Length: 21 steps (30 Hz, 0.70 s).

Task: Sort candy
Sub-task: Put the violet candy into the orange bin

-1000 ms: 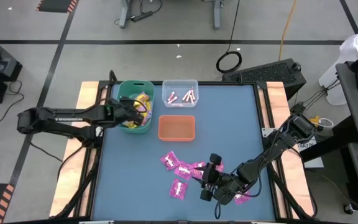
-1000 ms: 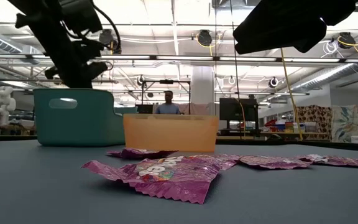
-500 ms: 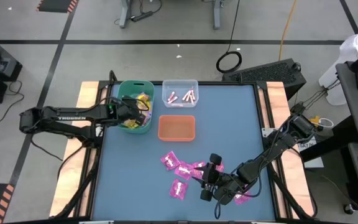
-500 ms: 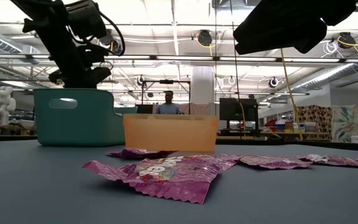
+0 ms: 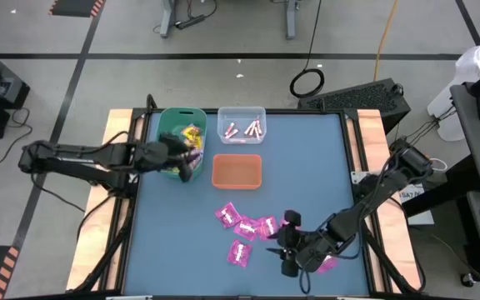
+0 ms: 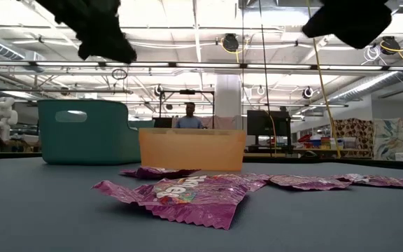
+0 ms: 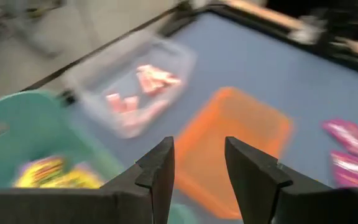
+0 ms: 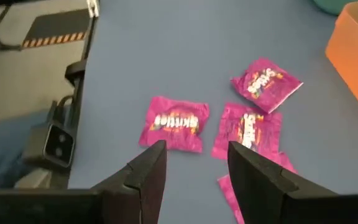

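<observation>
From above I see both my arms at once. My left gripper (image 5: 186, 160) hangs at the right edge of the teal bin (image 5: 170, 123), my right gripper (image 5: 288, 250) over the near side of the blue table (image 5: 323, 167), just right of the magenta packets (image 5: 244, 227).

My left wrist view shows its fingers (image 7: 157, 174) spread with nothing between them. Ahead lie the orange bin (image 7: 235, 140), the clear bin (image 7: 135, 81) holding pale pink sticks (image 7: 143, 87), and yellow packets (image 7: 55, 174) in the teal bin. That picture is blurred.

My right wrist view shows my right fingers (image 8: 148, 171) also apart and empty, hovering above the table. One magenta packet (image 8: 174, 122) lies just beyond them and two more lie beside it towards the orange bin.

The level view alone shows the room: a wide hall with ceiling lights, hanging cables, a white pillar and a person (image 6: 189, 116) standing far back. In it the packets lie flat and crumpled in front of the orange bin, with the teal bin to its left.

From above, wooden strips flank the tabletop left and right, and a grey floor with dark lines surrounds it. The clear bin sits at the far edge, the orange bin just nearer, and one packet lies under my right arm.
</observation>
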Tool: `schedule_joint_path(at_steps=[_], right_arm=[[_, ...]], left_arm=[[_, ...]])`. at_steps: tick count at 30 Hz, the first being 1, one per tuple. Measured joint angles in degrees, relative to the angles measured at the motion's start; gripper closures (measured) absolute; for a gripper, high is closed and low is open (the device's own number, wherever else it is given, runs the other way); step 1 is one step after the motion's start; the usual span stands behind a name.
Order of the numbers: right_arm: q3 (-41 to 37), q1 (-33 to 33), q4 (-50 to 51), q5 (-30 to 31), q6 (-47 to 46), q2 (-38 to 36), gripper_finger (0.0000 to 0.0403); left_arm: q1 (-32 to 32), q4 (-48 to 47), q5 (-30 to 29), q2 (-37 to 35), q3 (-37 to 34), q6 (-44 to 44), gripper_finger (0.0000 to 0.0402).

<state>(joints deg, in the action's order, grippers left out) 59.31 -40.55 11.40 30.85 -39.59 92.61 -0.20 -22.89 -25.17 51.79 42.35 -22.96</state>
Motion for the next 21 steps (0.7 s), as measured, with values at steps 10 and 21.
schedule_joint_path(at_steps=[10, 21], right_arm=[[0.0, -2.92, 21.39, -2.74, -11.93, -0.08, 0.0227], [-0.02, -9.56, 27.32, 3.68, -13.52, 4.01, 0.0191]], left_arm=[[-17.89, 10.69, 0.82, 4.91, 0.0, 4.51, 0.0254], [-26.19, 31.97, -1.09, 19.53, -0.02, 13.45, 0.0254]])
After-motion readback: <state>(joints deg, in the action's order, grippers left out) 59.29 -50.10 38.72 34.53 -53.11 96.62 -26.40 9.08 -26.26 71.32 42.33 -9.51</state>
